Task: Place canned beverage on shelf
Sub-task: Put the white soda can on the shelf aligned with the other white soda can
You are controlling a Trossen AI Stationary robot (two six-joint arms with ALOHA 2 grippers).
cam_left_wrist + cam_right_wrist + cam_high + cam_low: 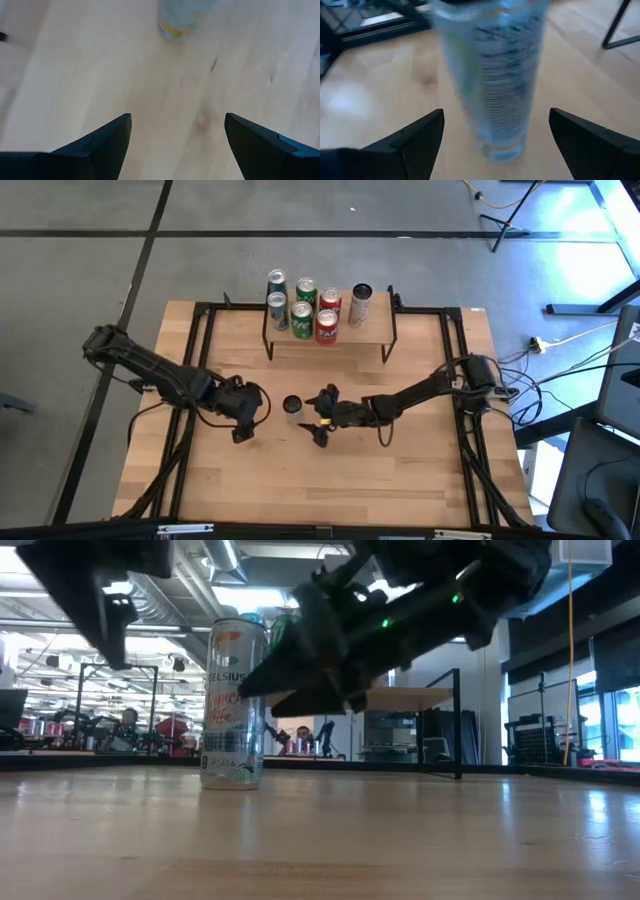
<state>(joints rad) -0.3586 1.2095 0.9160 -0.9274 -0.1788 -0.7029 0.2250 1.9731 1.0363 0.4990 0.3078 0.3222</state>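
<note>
Here, in the high view, the tall silver-white slim beverage can (292, 408) stands upright on the light wooden tabletop (400, 480), a little left of the frame's centre and below the small light-wood shelf on thin black metal legs (330, 330) at the upper middle. Seven other cans (305, 308) already stand on that shelf.

The right gripper (322, 420) sits just to the can's right in that frame, fingers spread wide and holding nothing. In its wrist view the can (492, 80) rises vertical between the two dark fingertips but ahead of them, so the jaws do not yet bracket it. The can's long axis is upright, square to the fingers' closing line, which suits a side grasp.

The left gripper (243, 412) waits on the can's other side, toward the frame's left, also spread and empty; its wrist view shows the can's base (177, 22) farther ahead.

The right arm looks nearer and better aligned; a short push toward frame left should seat the can.
</note>
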